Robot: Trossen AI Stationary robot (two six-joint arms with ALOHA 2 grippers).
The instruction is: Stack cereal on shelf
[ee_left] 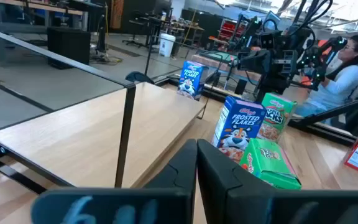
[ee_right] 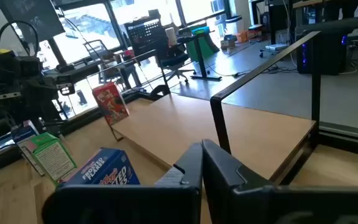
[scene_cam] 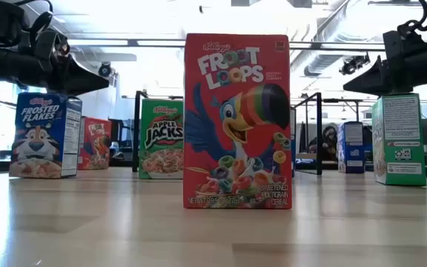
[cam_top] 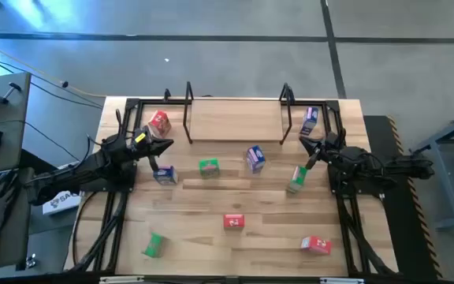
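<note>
At twelve o'clock the shelf (cam_top: 235, 122) bears no box on its board. Cereal boxes (cam_top: 209, 166) lie scattered from three to nine. We find the left gripper (cam_top: 161, 145) and right gripper (cam_top: 309, 146) pressed together, empty. We judge picking pending: spread, descend, grasp.

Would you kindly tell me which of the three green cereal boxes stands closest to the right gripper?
The green box just in front of the right gripper, on the table's right side. The other two green boxes sit mid-table and near the front-left corner.
</note>
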